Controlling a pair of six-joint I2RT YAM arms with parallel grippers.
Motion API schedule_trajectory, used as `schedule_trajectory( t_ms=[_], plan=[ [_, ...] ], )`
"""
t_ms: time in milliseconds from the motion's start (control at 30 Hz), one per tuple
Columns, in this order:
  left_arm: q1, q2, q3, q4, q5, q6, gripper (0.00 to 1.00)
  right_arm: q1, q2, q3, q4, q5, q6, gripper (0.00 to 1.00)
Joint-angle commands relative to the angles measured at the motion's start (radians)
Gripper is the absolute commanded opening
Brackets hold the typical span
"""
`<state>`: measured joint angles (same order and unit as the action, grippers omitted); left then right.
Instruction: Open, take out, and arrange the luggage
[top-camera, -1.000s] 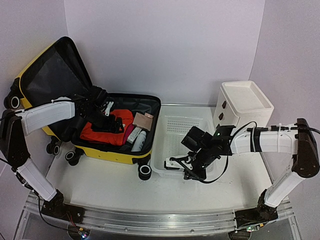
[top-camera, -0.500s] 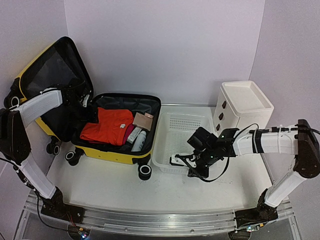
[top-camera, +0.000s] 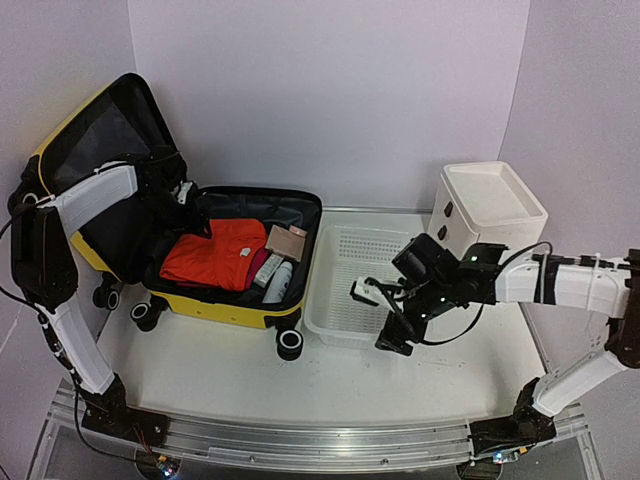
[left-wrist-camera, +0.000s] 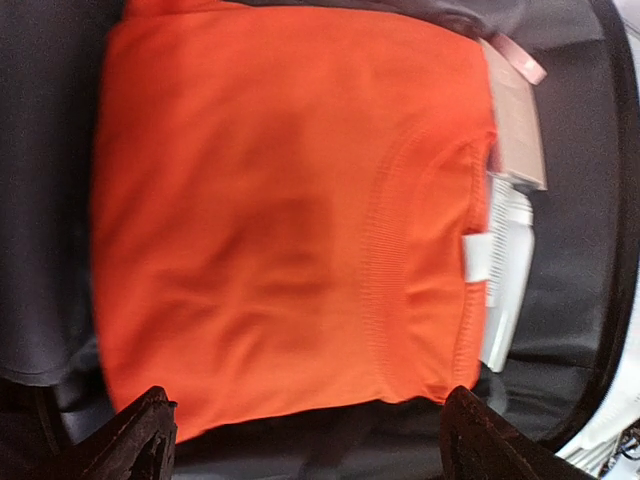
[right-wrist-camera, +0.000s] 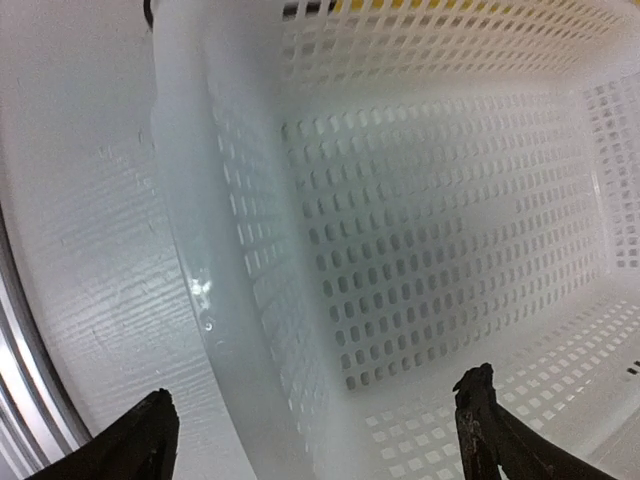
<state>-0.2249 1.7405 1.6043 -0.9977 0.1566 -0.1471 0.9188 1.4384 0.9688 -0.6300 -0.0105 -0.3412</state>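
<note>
The luggage (top-camera: 215, 305) is a yellow suitcase lying open at the left, its dark-lined lid (top-camera: 100, 150) propped up behind. A folded orange garment (top-camera: 215, 250) fills its base and most of the left wrist view (left-wrist-camera: 280, 200). My left gripper (top-camera: 190, 200) hovers by the hinge, above the garment's far edge. It (left-wrist-camera: 310, 440) is open with nothing between the fingers. My right gripper (top-camera: 378, 318) hangs over the near right rim of the white basket (top-camera: 335, 335). Its (right-wrist-camera: 315, 435) jaws are open and empty, one on each side of the basket's rim (right-wrist-camera: 190, 250).
Beside the garment lie a tan pouch (top-camera: 288, 242) and a white bottle (top-camera: 278, 280). A white drawer cabinet (top-camera: 490, 205) stands right of the basket. The suitcase's black wheels (top-camera: 289, 343) sit close to the basket's left wall.
My right gripper has opened and risen a little up and to the right off the basket's near rim. My left gripper has drawn back from the orange garment toward the hinge.
</note>
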Motion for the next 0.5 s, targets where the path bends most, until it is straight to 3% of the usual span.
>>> schedule_trajectory(
  t_ms=[0,100,200,367,467],
  plan=[
    [-0.140,0.032,0.067,0.005,0.009,-0.058,0.91,-0.009,-0.103,0.094,0.003,-0.013,0.155,0.98],
    [-0.223,0.060,0.073,0.005,-0.111,-0.048,0.91,-0.018,-0.052,0.175,0.002,-0.014,0.274,0.98],
    [-0.236,0.050,0.055,-0.004,-0.194,-0.081,0.89,-0.021,0.069,0.331,-0.009,-0.008,0.398,0.98],
    [-0.214,-0.040,0.007,0.014,-0.129,-0.120,0.88,-0.021,0.332,0.614,0.016,-0.132,0.456,0.98],
    [-0.145,-0.064,-0.030,0.002,-0.060,-0.164,0.88,-0.021,0.462,0.755,0.041,-0.164,0.422,0.98]
  ],
)
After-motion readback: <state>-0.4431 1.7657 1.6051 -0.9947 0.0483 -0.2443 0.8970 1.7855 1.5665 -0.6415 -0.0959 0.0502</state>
